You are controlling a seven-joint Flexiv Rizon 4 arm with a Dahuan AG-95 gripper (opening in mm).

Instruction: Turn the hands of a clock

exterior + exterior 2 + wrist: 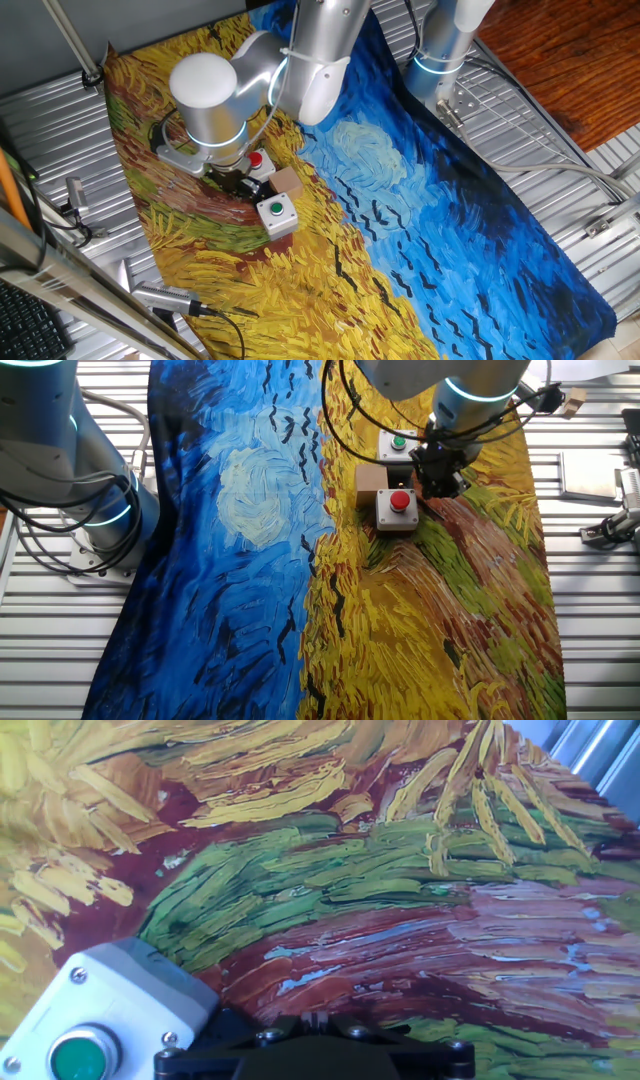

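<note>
A painted cloth covers the table. The arm hangs low over three small boxes. Both fixed views show a red-button box, a green-button box and a brown block; the hand view catches only the green one. The gripper sits just beside them, its jaws closed and empty. No clock shows, perhaps under the gripper.

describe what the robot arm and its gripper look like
The arm has glossy silver-white rounded links, with glowing cyan rings at the joints. Black cables loop around its wrist. The gripper is a compact black unit; the hand view shows its dark, screw-studded base.
</note>
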